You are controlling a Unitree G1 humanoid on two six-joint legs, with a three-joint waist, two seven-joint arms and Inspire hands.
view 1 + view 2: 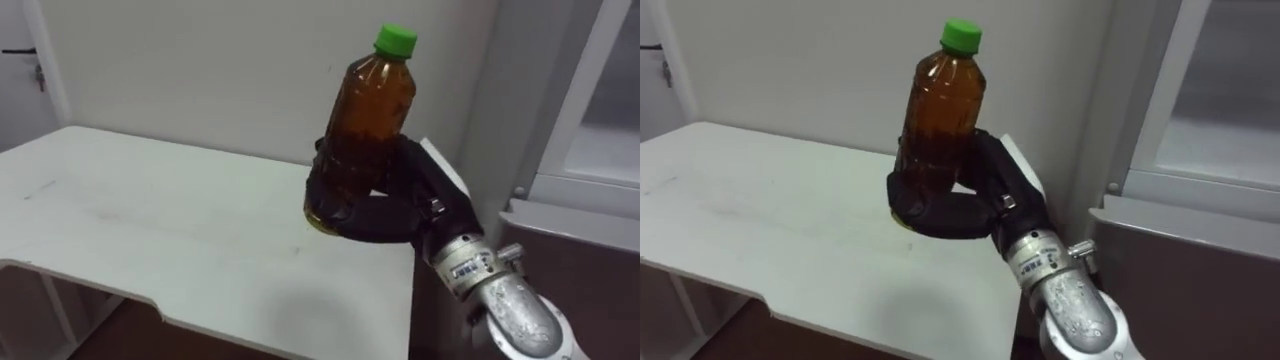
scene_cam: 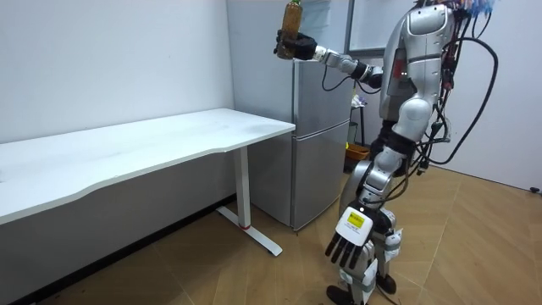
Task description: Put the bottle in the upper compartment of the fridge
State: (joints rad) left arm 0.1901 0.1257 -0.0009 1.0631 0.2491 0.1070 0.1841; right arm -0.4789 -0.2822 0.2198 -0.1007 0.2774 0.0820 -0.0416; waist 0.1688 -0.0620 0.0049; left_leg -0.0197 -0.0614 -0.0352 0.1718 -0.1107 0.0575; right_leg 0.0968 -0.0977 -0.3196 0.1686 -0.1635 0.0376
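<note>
Here, right robot hand [image 1: 392,212] wrapped round bottle [image 1: 370,110], its base half hidden, left robot hand [image 2: 348,242] hanging, fingers straight

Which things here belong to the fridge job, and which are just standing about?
Job: bottle, gripped upright in the right hand; fridge beside the table.
Standing about: white table; left hand, hanging open by the leg.

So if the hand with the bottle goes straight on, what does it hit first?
Probably the pale wall behind the table. The right hand, curled round the bottle, points over the table's end, with the fridge off to its right. Depth is hard to judge.
</note>
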